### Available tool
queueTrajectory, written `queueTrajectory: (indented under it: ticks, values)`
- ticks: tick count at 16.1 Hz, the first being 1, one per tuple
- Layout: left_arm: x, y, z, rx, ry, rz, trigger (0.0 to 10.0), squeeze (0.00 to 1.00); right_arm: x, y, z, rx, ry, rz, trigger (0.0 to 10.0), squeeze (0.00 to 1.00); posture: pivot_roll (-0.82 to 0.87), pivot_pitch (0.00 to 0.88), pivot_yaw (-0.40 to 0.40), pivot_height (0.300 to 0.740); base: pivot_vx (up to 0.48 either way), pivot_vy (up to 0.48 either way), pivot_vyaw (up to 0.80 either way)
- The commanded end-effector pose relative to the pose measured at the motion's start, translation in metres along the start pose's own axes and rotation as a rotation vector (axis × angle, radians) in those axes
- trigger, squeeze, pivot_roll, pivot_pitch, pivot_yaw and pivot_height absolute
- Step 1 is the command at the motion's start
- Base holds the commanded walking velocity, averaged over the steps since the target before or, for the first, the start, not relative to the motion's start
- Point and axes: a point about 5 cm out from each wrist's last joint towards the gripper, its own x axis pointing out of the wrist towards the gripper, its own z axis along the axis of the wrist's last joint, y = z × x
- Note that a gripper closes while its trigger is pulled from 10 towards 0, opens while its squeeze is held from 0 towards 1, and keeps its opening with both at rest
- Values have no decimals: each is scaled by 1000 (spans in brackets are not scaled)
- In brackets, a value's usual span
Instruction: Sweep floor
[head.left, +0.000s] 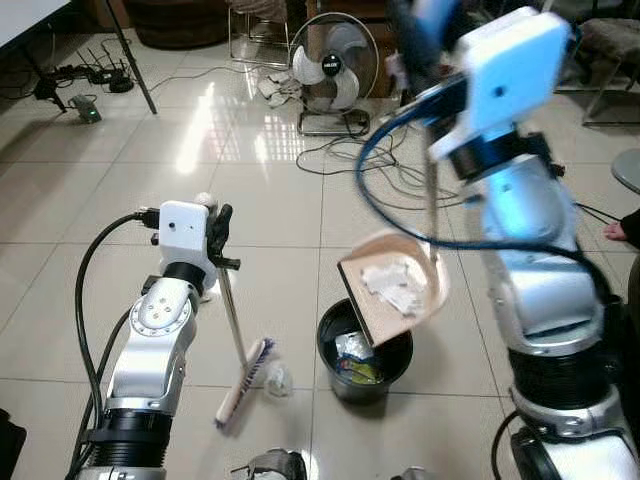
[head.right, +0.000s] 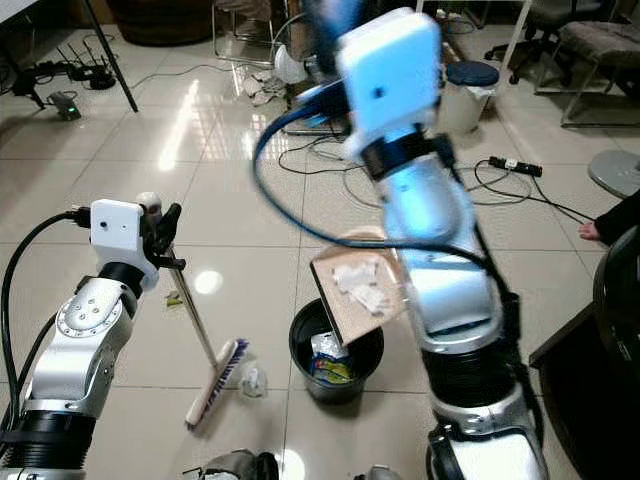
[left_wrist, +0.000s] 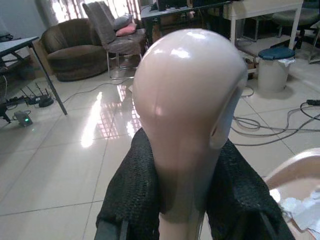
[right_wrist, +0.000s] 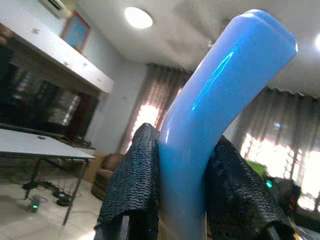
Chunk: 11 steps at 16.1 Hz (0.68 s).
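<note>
Left gripper (left_wrist: 182, 200) clenched on the broom (head.left: 243, 381) at its rounded pink handle top; both black fingers (left_wrist: 131, 200) press the knob from either side. The broom shaft runs down and away from the left gripper to the brush head, which rests on the tile floor (head.left: 120, 200) below it, just beside a small crumpled scrap (head.left: 278, 379).

Right gripper (right_wrist: 182, 200) clamped on the blue handle (right_wrist: 220, 95) of the dustpan (head.left: 395, 290), raised high. The pan hangs well below the right gripper, tilted steeply over the black bin (head.left: 364, 352), lower edge at the bin's rim. White paper scraps (head.left: 392, 282) sit in the pan; the bin holds some wrappers.

The bin stands on the floor between the two arms, near the brush head. A floor fan (head.left: 333, 72) and loose cables (head.left: 350, 160) sit beyond.
</note>
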Motion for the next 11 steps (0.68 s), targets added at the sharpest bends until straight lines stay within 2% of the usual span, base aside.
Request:
queueTrajectory:
  ticks: [1, 3, 4, 6, 8, 11]
  values:
    - [0, 4, 11, 26, -55, 14, 10000, 0, 4, 7, 11, -21, -78, 36, 10000, 0, -27, 46, 55, 740, 0, 0, 0]
    - [0, 4, 11, 29, -55, 10, 10000, 0, 4, 22, 11, -48, -96, 108, 10000, 0, -24, 44, 61, 740, 0, 0, 0]
    - [0, 4, 12, 32, -55, 7, 10000, 0, 3, 36, 10, -92, -100, 204, 10000, 0, -22, 47, 61, 740, 0, 0, 0]
    - [0, 5, 12, 34, -54, 7, 10000, 0, 0, 44, 7, -115, -89, 255, 10000, 0, -24, 51, 60, 740, 0, 0, 0]
    - [-1, 5, 12, 36, -52, 8, 10000, 0, -2, 49, 4, -149, -85, 289, 10000, 0, -22, 56, 57, 740, 0, 0, 0]
    - [-2, 4, 11, 36, -48, 8, 10000, 0, -1, 48, 4, -184, -94, 282, 10000, 0, -20, 59, 58, 740, 0, 0, 0]
